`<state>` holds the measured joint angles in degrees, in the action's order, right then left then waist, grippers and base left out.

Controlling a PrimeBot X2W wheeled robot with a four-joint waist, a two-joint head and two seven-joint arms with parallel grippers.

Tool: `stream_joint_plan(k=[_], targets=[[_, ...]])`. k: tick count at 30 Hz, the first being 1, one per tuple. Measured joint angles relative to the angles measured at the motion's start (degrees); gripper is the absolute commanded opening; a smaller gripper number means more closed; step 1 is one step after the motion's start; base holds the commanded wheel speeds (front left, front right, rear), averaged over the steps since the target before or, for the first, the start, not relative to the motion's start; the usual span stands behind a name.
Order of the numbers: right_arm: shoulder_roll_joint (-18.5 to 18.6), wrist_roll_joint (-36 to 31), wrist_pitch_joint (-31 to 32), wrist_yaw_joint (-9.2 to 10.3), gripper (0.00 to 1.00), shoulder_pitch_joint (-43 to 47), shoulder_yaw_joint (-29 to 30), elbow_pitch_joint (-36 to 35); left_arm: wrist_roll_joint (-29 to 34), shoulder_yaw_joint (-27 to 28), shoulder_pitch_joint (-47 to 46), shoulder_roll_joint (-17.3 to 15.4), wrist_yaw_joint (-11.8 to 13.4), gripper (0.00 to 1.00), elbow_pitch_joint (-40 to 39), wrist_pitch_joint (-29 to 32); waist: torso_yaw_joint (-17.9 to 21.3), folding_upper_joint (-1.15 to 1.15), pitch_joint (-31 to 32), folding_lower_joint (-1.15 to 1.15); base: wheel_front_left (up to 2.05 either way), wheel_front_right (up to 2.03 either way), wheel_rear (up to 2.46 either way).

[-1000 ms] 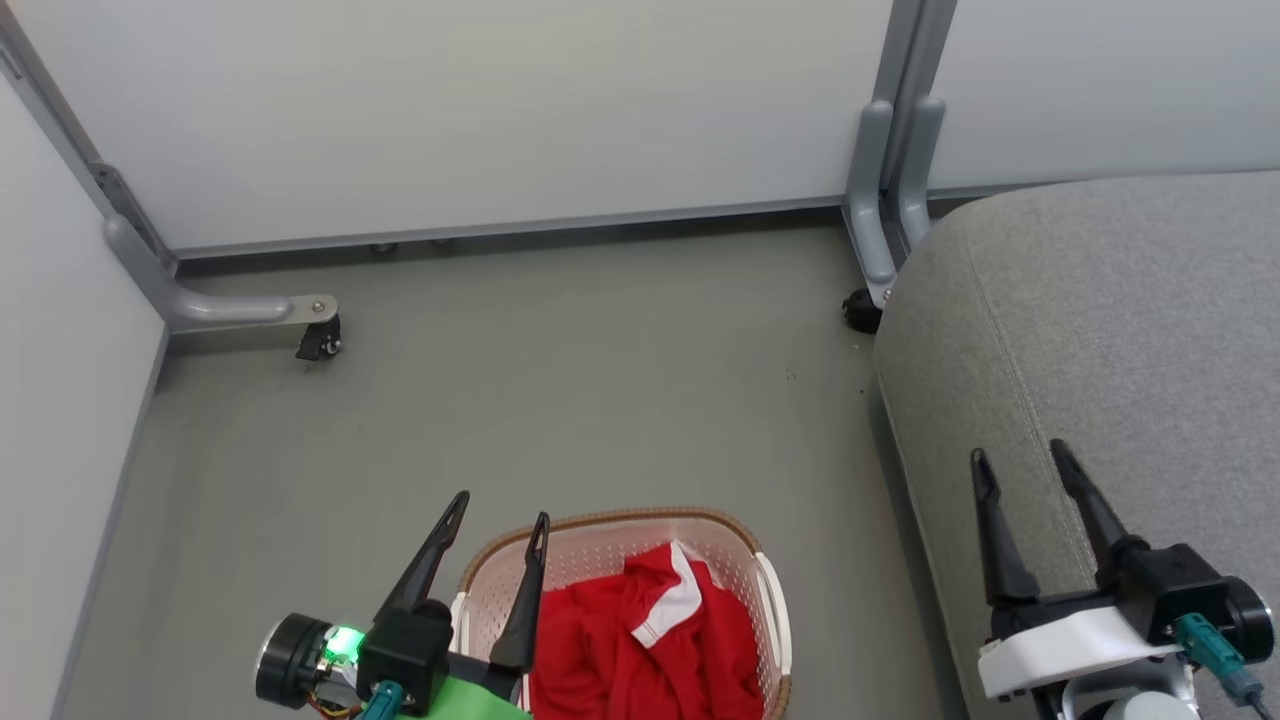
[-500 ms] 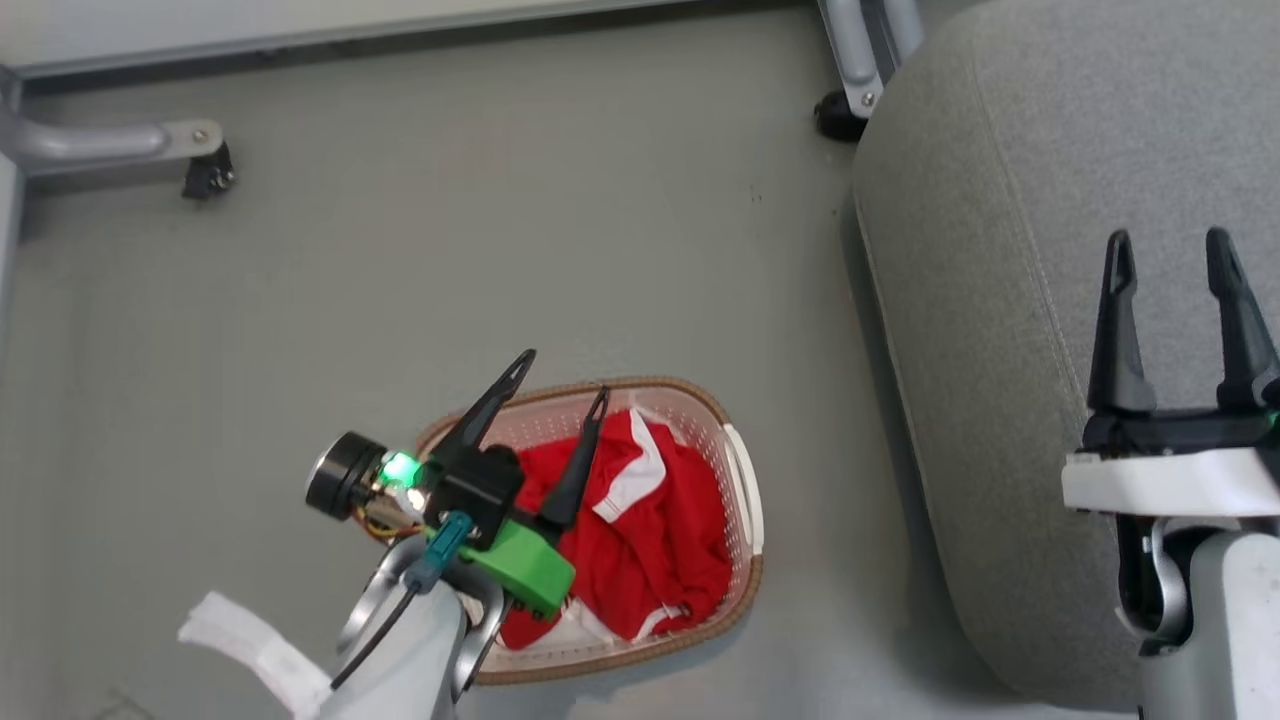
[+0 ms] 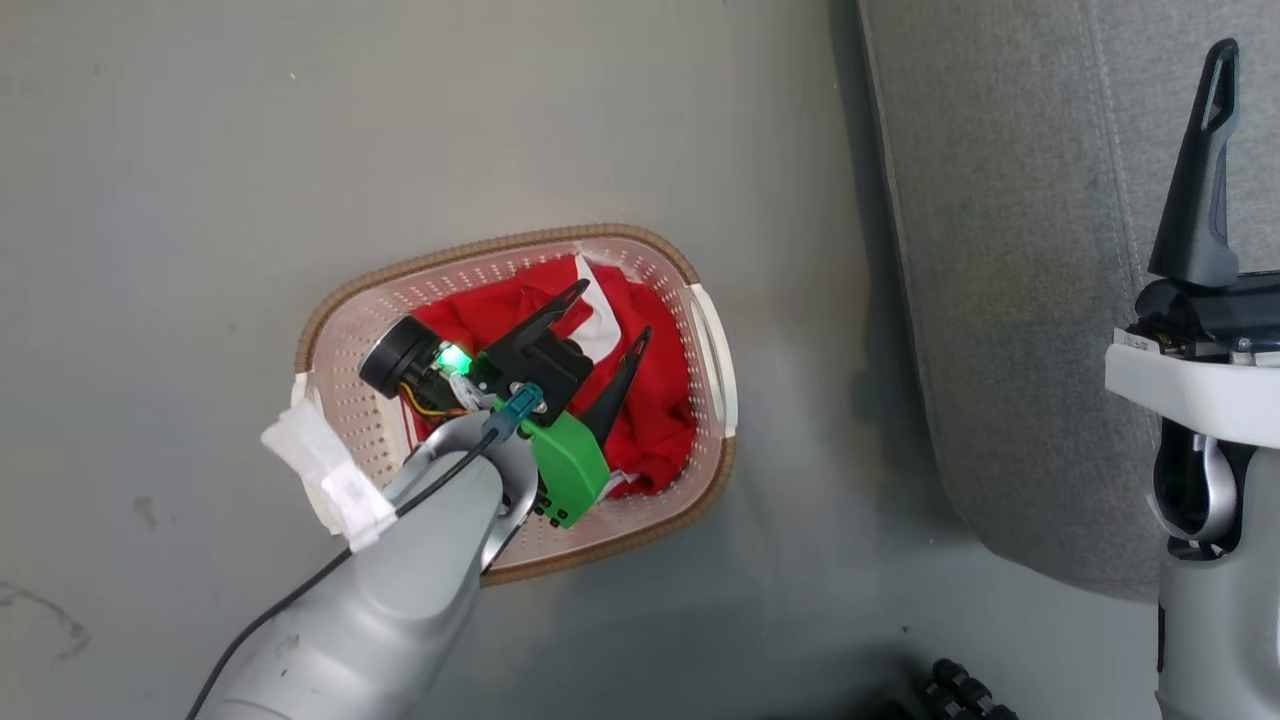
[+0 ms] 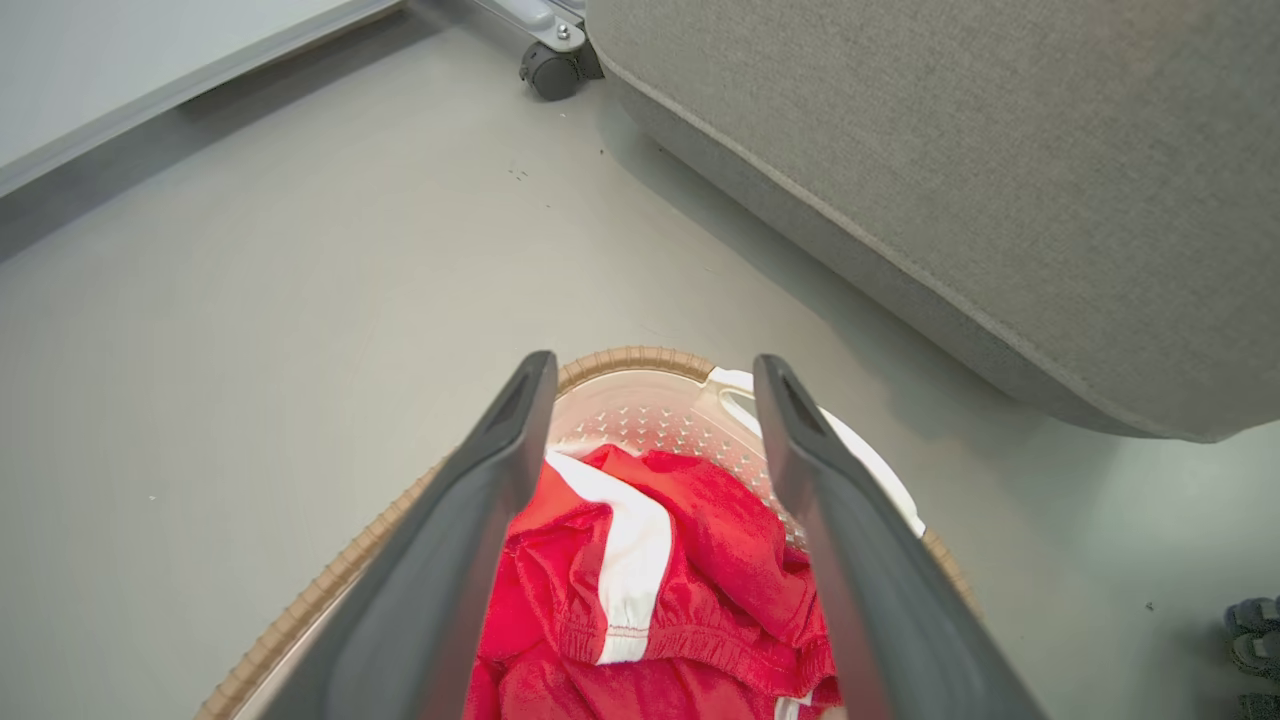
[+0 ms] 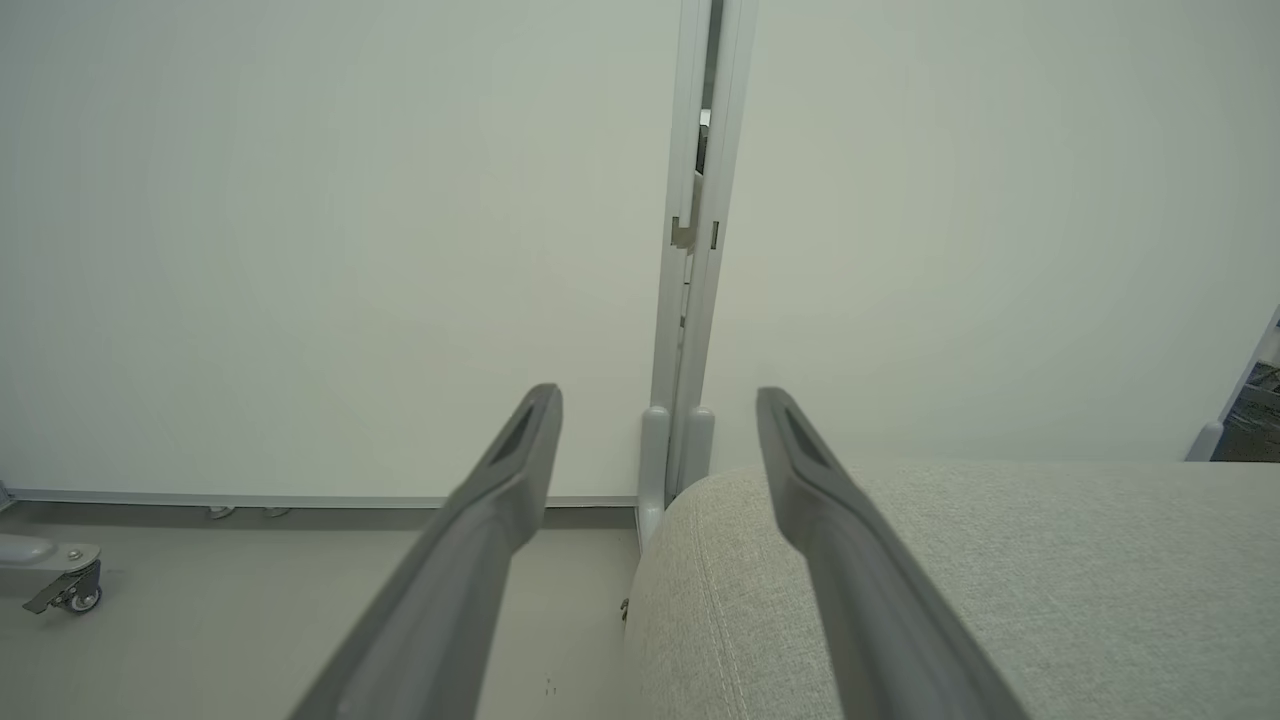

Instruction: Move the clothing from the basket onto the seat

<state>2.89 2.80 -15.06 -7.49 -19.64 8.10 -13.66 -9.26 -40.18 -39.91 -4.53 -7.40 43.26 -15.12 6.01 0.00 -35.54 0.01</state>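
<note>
Now my left pincer [image 3: 614, 308] gapes empty over the clothing [image 3: 660, 400] in the basket [image 3: 520, 240], maybe touching; right pincer [image 5: 657, 395] open, empty, above the seat [image 3: 1010, 250].

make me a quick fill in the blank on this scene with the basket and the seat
1. The clothing in the basket is mostly ____ with white panels.
2. The left gripper is over the basket with its jaws ____.
3. The grey seat stands on the robot's ____ side of the basket.

Missing words: red; open; right
</note>
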Motion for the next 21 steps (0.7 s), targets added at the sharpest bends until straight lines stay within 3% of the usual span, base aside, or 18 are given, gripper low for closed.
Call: stream_joint_plan(k=[9,21], targets=[[0.0,1.2,0.0,0.0,1.0,-1.5,0.7,-1.3,-10.9,-12.0,-11.6,1.6,0.0,1.0,13.7,3.2,1.9,0.0,-8.5,0.0,0.0,0.0,0.0],[-0.1,2.7,0.0,0.0,1.0,-2.4,0.0,-2.2,-7.4,-20.0,-19.0,1.7,0.5,1.0,26.6,4.9,4.5,0.0,-14.3,0.0,0.0,0.0,0.0]])
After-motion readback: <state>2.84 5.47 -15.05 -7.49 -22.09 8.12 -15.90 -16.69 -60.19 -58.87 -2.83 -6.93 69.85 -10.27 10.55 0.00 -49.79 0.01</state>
